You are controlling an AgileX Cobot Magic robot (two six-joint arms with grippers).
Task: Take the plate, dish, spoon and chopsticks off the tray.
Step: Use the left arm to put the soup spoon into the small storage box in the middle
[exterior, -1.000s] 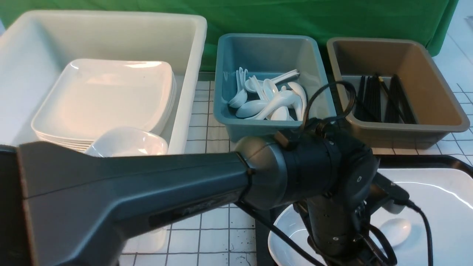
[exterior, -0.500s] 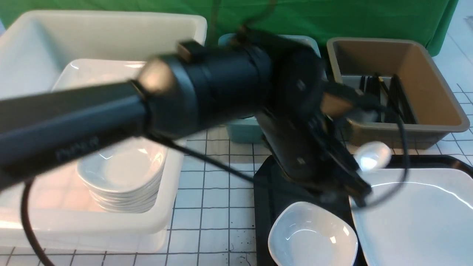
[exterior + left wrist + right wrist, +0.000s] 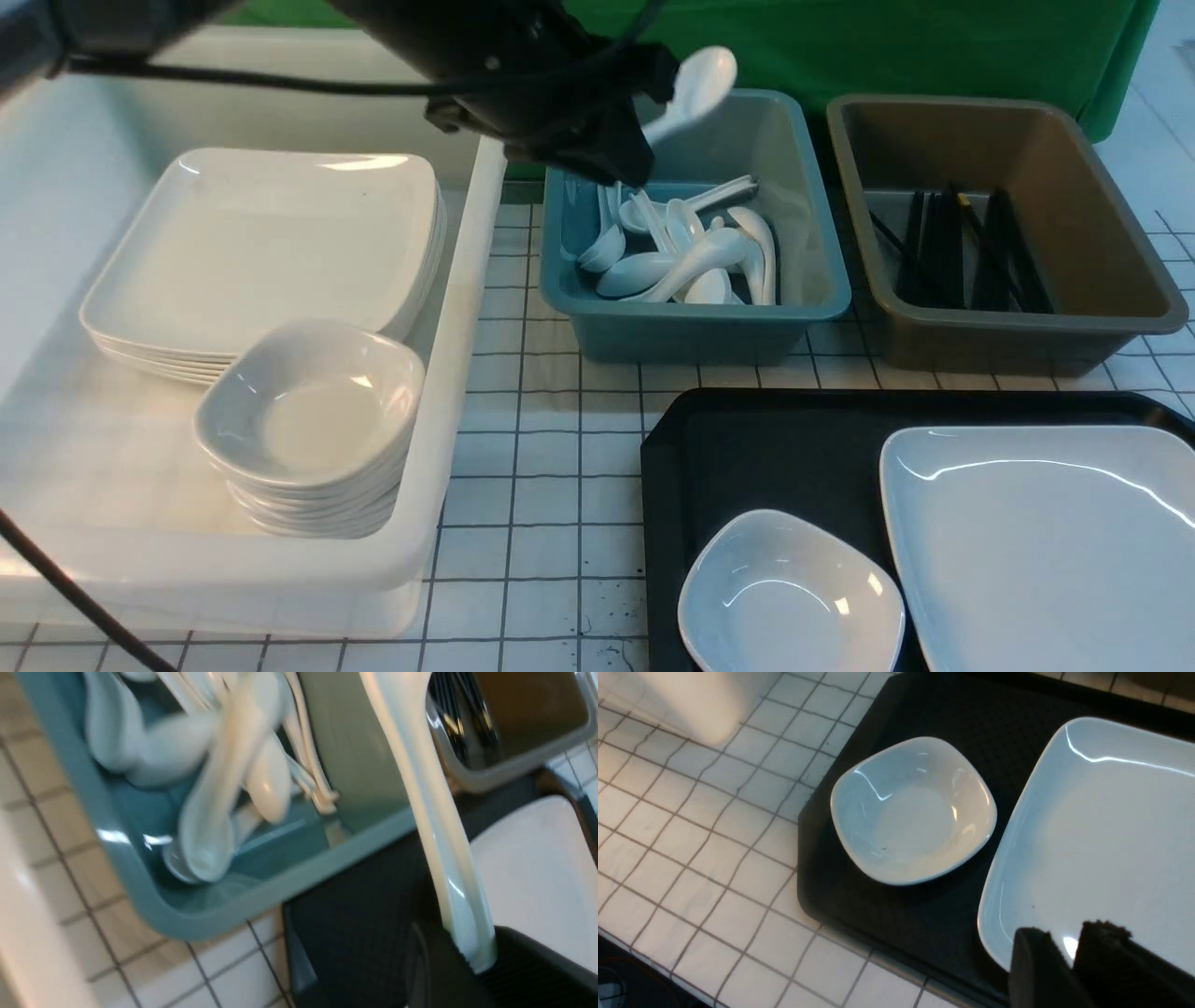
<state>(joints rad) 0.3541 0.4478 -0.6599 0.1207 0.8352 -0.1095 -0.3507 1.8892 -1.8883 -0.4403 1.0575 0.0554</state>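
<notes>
The left arm [image 3: 523, 65] is presenting a black, rounded wrist housing. A thin black cable [image 3: 280, 86] is running out from that housing, and a second black cable [image 3: 65, 588] is showing well below it. The left fingers [image 3: 537, 961] are showing black pads with fine ribbing. The right fingers [image 3: 1036, 970] are appearing as matt black blocks with rough upper edges.
</notes>
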